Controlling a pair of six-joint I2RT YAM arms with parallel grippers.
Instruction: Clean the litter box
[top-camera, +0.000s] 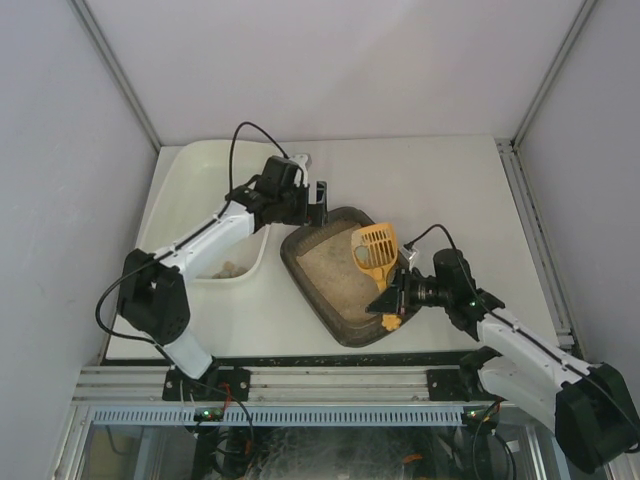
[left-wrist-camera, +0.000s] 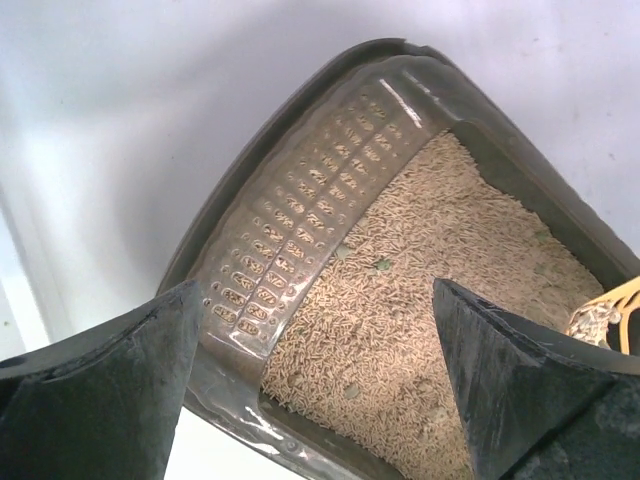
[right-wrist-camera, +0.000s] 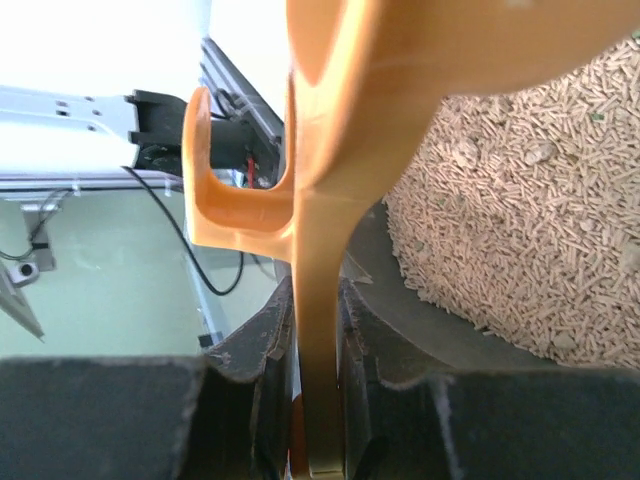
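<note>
The dark brown-grey litter box (top-camera: 300, 262) sits tilted mid-table, filled with beige pellet litter (top-camera: 335, 270). My right gripper (top-camera: 398, 297) is shut on the handle of a yellow slotted scoop (top-camera: 376, 250), whose head rests over the litter near the box's right rim. In the right wrist view the orange-yellow handle (right-wrist-camera: 325, 300) is clamped between both pads. My left gripper (top-camera: 318, 203) is open and empty, hovering over the box's far corner. In the left wrist view its fingers straddle the box's embossed corner wall (left-wrist-camera: 290, 250) and litter (left-wrist-camera: 420, 290) with small greenish clumps.
A larger white tub (top-camera: 185, 190) stands at the left, under my left arm, with some litter in its near end (top-camera: 232, 268). The table's black front edge and metal rail (top-camera: 320, 380) run along the bottom. White enclosure walls surround the table.
</note>
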